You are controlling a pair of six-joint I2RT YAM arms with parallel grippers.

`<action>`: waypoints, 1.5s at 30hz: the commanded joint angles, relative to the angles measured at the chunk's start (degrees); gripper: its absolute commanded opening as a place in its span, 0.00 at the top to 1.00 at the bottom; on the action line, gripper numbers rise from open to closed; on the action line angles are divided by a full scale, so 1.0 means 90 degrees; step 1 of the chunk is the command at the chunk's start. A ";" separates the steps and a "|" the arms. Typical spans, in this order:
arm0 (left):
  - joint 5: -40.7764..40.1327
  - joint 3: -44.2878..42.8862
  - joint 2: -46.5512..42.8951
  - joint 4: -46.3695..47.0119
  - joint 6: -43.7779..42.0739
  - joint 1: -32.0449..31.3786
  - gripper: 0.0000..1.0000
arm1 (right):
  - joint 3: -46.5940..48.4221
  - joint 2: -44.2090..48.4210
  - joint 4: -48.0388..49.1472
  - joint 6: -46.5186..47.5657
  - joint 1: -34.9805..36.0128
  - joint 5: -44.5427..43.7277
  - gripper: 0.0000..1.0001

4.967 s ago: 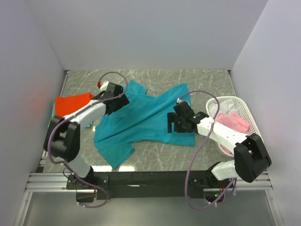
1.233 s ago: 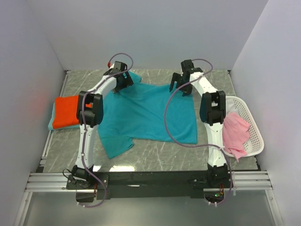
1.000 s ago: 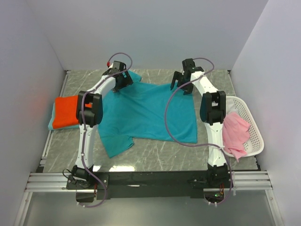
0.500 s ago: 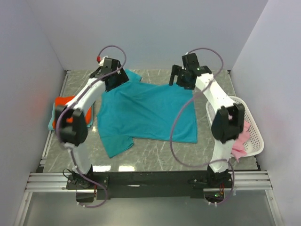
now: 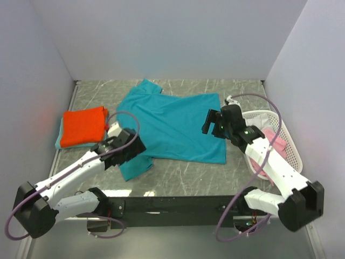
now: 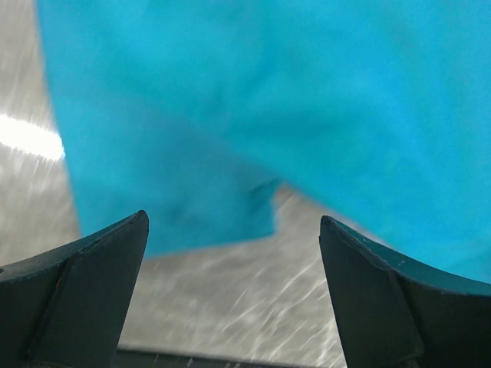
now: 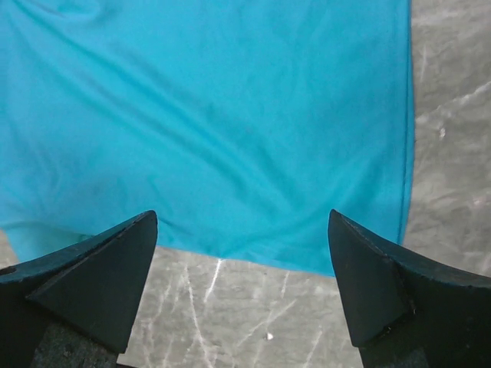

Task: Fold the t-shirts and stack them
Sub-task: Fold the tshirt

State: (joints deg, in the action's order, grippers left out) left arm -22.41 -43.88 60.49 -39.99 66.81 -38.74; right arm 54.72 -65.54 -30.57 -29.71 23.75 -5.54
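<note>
A teal-blue t-shirt (image 5: pixel 172 127) lies spread flat in the middle of the table, collar toward the left. My left gripper (image 5: pixel 131 150) hovers open over its near left sleeve (image 6: pixel 176 192), holding nothing. My right gripper (image 5: pixel 214 125) hovers open over the shirt's right side near the hem (image 7: pixel 253 138), also holding nothing. At the left, an orange-red folded t-shirt (image 5: pixel 83 125) rests on a light teal one (image 5: pixel 58 142). A pink t-shirt (image 5: pixel 274 141) sits in the basket.
A white mesh basket (image 5: pixel 262 115) stands at the right edge of the table. Grey marble tabletop (image 7: pixel 253 322) shows in front of the teal-blue shirt. White walls close in the back and both sides.
Both arms have drawn back from the shirt's far edge toward the near side. The teal-blue shirt now lies flat and free. Both grippers stay open.
</note>
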 commanded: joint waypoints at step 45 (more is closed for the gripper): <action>-0.0430 0.1418 0.1160 -0.0216 0.2909 -0.0705 0.99 | -0.1402 0.0699 0.0204 -0.0429 0.0242 -0.0019 0.02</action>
State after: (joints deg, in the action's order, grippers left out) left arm -28.01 -32.42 69.73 -44.56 94.13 -45.34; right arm 43.62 -61.69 -26.63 -32.42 24.34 -3.90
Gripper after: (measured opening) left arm 0.024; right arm 0.982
